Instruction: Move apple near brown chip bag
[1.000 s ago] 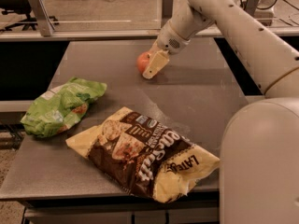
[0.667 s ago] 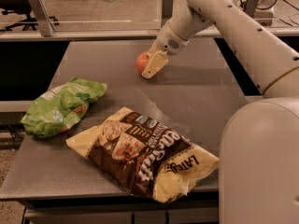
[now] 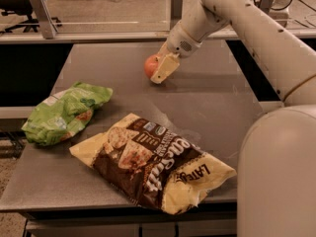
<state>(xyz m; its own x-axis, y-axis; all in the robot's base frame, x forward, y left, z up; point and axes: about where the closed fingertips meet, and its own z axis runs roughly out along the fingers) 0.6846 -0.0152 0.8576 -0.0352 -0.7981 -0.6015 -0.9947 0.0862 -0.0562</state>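
Observation:
The apple (image 3: pixel 150 65) is small, round and red-orange, and sits at the far middle of the grey table (image 3: pixel 217 107). My gripper (image 3: pixel 159 68) comes down from the upper right and is shut on the apple at table height. Its near cream finger (image 3: pixel 165 69) covers the apple's right side, and the other finger is hidden behind the fruit. The brown chip bag (image 3: pixel 153 162), dark brown and pale yellow with white lettering, lies flat at the table's front, well apart from the apple.
A bright green chip bag (image 3: pixel 61 112) lies at the table's left edge. My arm (image 3: pixel 256 38) crosses the right side and a part of it fills the lower right. A rail and posts (image 3: pixel 44 14) stand behind the table.

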